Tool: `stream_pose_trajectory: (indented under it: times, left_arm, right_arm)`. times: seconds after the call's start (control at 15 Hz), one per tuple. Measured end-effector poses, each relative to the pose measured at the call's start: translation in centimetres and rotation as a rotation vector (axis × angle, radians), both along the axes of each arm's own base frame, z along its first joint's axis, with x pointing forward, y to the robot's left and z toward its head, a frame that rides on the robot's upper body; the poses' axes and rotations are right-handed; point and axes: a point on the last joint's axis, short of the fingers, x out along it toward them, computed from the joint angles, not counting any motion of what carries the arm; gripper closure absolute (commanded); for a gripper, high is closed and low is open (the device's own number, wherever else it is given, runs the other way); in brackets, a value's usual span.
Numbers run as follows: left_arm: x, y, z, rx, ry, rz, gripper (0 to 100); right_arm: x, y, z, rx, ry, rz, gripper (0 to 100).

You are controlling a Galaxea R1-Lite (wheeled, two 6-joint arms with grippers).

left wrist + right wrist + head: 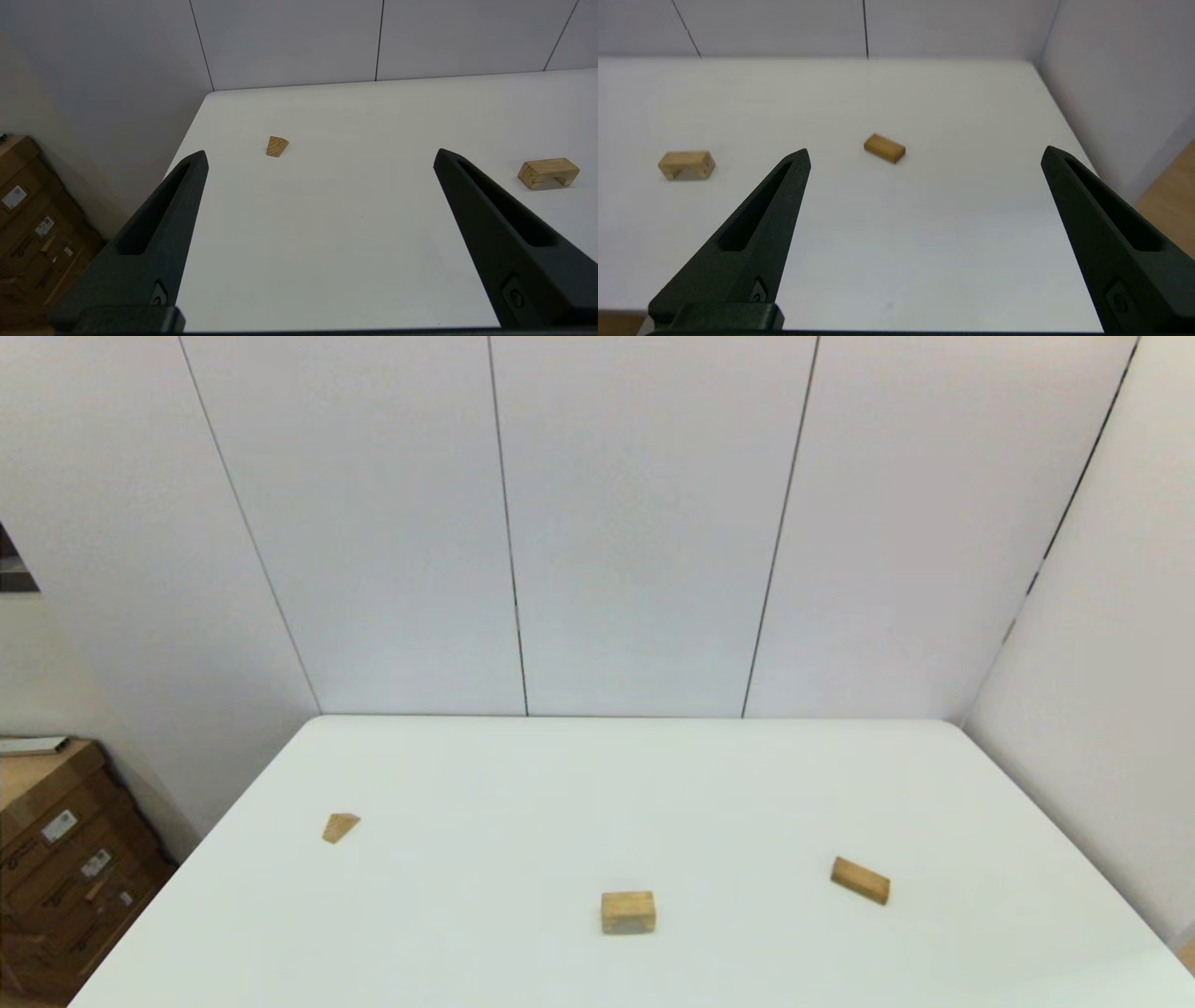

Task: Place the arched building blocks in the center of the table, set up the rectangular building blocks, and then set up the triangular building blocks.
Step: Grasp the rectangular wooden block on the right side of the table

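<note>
The arched block point(627, 911) lies near the middle of the white table point(597, 775), toward its front edge; it also shows as the arched block point(547, 172) and the arched block point(686, 164). The rectangular slab point(860, 880) lies flat at the right, seen too as the slab point(884, 148). The triangular wedge point(340, 826) rests at the left, also the wedge point(277, 146). My left gripper point(320, 158) hangs open over the table's front left, well short of the wedge. My right gripper point(924, 156) is open at the front right, short of the slab. Neither arm shows in the head view.
Stacked cardboard boxes point(56, 859) stand on the floor beside the table's left edge. White panel walls close off the back and the right side, near the table's right edge point(1074, 859).
</note>
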Motion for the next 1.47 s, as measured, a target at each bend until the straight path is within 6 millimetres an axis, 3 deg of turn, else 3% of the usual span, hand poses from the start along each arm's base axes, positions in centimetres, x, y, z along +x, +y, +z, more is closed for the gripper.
stream_pose_trajectory:
  times: [0.2, 0.47, 0.67, 0.87, 1.07, 1.27, 1.47]
  left_arm:
    - [0.0, 0.0, 0.0, 0.000, 0.000, 0.000, 0]
    - [0.0, 0.0, 0.0, 0.000, 0.000, 0.000, 0]
    - [0.0, 0.0, 0.0, 0.000, 0.000, 0.000, 0]
    - [0.0, 0.0, 0.0, 0.000, 0.000, 0.000, 0]
    - [0.0, 0.0, 0.0, 0.000, 0.001, 0.000, 0]
    - [0.0, 0.0, 0.0, 0.000, 0.001, 0.000, 0]
    - [0.0, 0.0, 0.0, 0.000, 0.001, 0.000, 0]
  right_arm:
    - [3.8, 0.0, 3.2, 0.015, 0.222, -0.012, 0]
    - [13.4, -0.2, 5.6, -0.024, 0.471, -0.004, 0]
    - [21.2, -0.3, 6.0, -0.077, 0.564, 0.022, 0]
    - [27.0, -0.4, 4.8, -0.147, 0.645, 0.070, 0]
    - [30.1, -0.9, 2.8, -0.242, 0.732, 0.185, 0]
    - [30.7, -1.9, 2.0, -0.259, 0.813, 0.358, 0]
    - [31.0, -2.7, 1.8, -0.304, 0.778, 0.501, 0]
